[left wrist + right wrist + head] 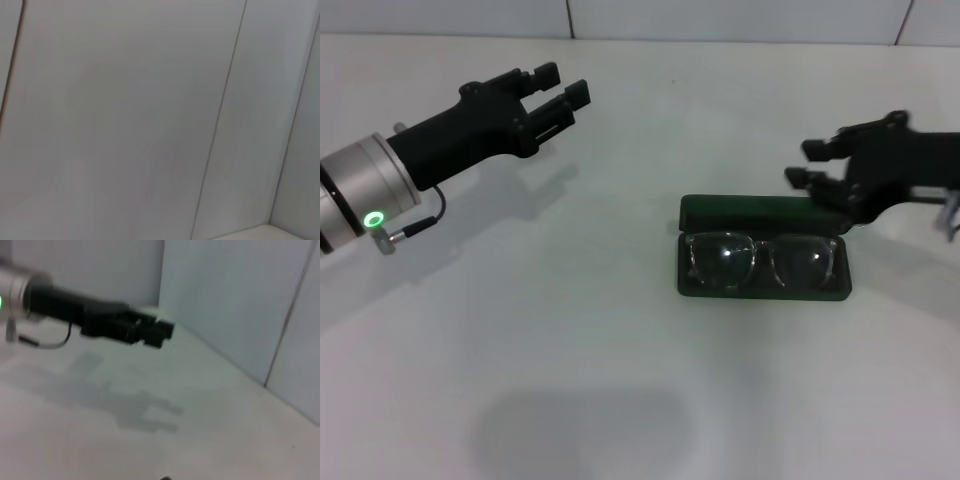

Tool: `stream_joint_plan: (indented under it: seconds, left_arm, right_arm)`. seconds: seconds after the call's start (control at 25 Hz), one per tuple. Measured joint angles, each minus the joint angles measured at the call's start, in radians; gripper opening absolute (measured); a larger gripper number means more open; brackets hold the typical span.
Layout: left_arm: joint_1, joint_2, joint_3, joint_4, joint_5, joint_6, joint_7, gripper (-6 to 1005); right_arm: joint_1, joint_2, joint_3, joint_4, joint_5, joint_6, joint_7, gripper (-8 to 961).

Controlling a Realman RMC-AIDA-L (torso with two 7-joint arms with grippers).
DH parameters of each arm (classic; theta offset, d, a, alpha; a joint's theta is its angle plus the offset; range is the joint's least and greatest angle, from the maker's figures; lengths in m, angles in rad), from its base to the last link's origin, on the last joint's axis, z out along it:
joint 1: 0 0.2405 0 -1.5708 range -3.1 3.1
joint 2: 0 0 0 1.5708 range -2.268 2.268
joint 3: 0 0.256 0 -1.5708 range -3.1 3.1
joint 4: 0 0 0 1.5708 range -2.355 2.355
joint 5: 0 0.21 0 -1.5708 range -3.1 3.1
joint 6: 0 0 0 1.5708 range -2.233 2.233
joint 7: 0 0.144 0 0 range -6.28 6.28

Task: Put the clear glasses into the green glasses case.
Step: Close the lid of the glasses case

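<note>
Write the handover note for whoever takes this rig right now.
Left hand: open, empty, raised over the table's far left, away from the work.
Right hand: open, empty, just beside the right end of the raised lid.
Clear glasses: lying inside the green glasses case, which sits open right of centre on the table.
Done: glasses are in the case.
Left: nothing but closing the lid, if wanted.

White table (620, 400) fills the head view, matte, lit from above; soft grey shadows lie on it at left and near front. Behind its far edge, a pale wall (720, 18) of flat panels split by thin dark seams. Both wrist views show the same grey-white panels (125, 120) with narrow vertical joints, meeting the table at a corner (215, 360).
</note>
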Motion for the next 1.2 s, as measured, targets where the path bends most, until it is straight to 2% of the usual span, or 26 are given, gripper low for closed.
stream_joint_plan:
  seconds: [0.16, 0.32, 0.48, 0.56, 0.68, 0.84, 1.0, 1.2]
  left_arm:
    - [-0.001, 0.002, -0.004, 0.004, -0.005, -0.001, 0.000, 689]
    - [-0.004, 0.004, -0.004, 0.005, -0.006, -0.001, 0.000, 690]
    - [-0.022, 0.002, -0.003, 0.005, -0.006, -0.002, 0.000, 691]
    - [-0.035, 0.001, 0.001, 0.003, -0.001, -0.007, -0.001, 692]
    - [-0.054, 0.001, 0.002, -0.001, 0.025, -0.025, -0.026, 693]
    - [-0.095, -0.002, 0.017, -0.004, 0.087, -0.074, -0.083, 694]
    - [-0.161, -0.006, 0.162, -0.026, 0.104, -0.197, -0.167, 694]
    - [-0.285, -0.018, 0.334, -0.125, 0.050, -0.316, -0.198, 696]
  right_arm:
    - [-0.003, -0.001, 0.109, 0.099, 0.157, -0.043, -0.130, 306]
    - [0.000, -0.001, 0.238, 0.256, 0.362, -0.125, -0.318, 307]
    - [0.034, -0.001, 0.428, 0.550, 0.596, -0.315, -0.576, 307]
    - [0.072, -0.003, 0.570, 0.739, 0.643, -0.444, -0.725, 307]
    - [0.105, -0.008, 0.725, 0.944, 0.645, -0.559, -0.885, 308]
    - [0.087, -0.007, 0.851, 1.088, 0.648, -0.623, -1.028, 308]
    - [0.066, -0.004, 0.900, 1.168, 0.652, -0.624, -1.090, 309]
    - [0.061, -0.004, 0.907, 1.231, 0.662, -0.620, -1.164, 310]
